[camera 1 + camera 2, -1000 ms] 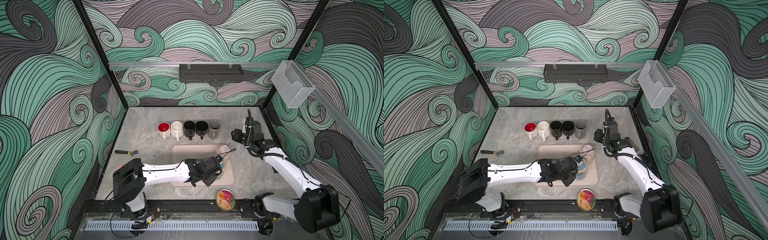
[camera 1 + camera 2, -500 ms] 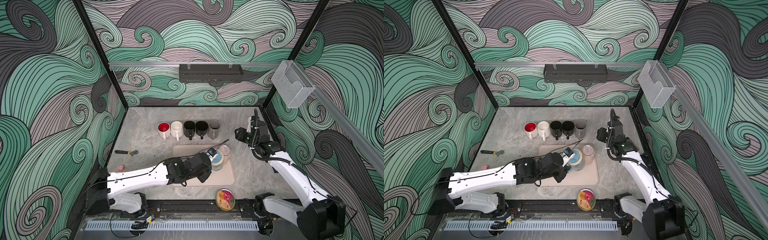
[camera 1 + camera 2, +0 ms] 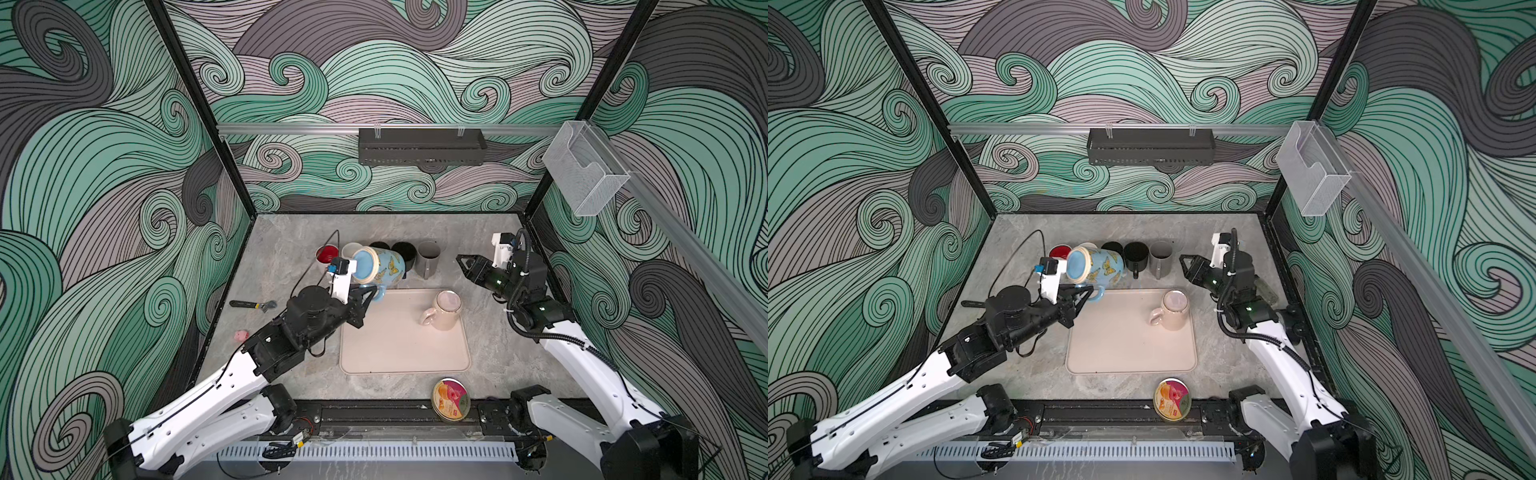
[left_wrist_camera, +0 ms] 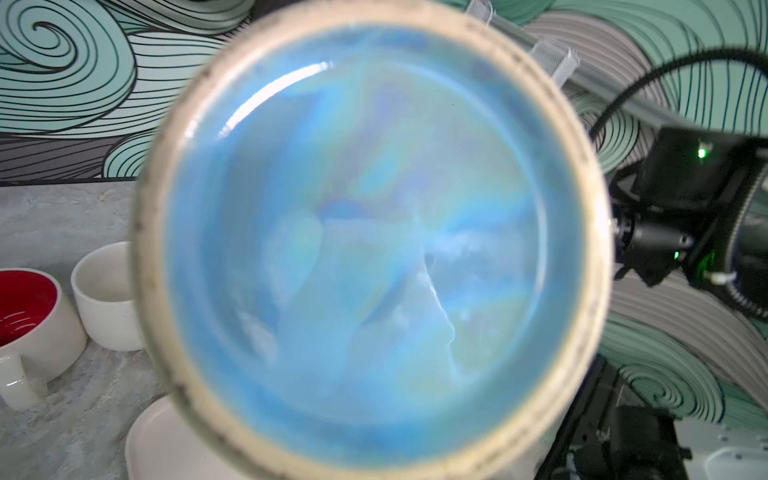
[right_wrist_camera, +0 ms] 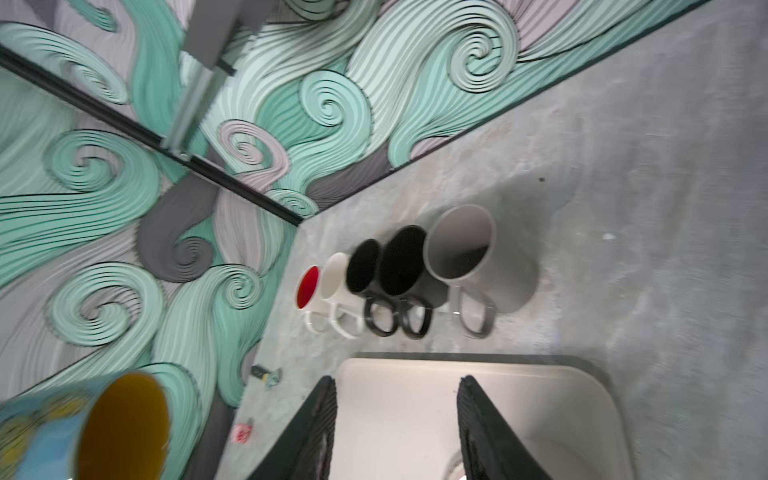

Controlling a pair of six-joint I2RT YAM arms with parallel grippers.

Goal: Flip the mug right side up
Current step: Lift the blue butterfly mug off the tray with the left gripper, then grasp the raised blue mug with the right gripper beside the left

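Your mug (image 3: 380,266) is lying on its side in the air near the tray's (image 3: 403,353) far left corner, its base facing your left wrist camera. Your left hand (image 3: 369,294) is pinching its handle (image 3: 378,291) tightly. Your right hand (image 3: 463,262) is hovering well apart, partly open and holding nothing.

- The grey worktop (image 3: 286,249) bore a beige tray (image 3: 403,353) between the left hand (image 3: 369,296) and the right hand (image 3: 462,261).
- A row of mugs (image 5: 405,262) stood just beyond the left hand.
- A wrench (image 3: 253,305) lay outside the left hand.
- A round tin (image 3: 451,400) lay well apart from both hands.
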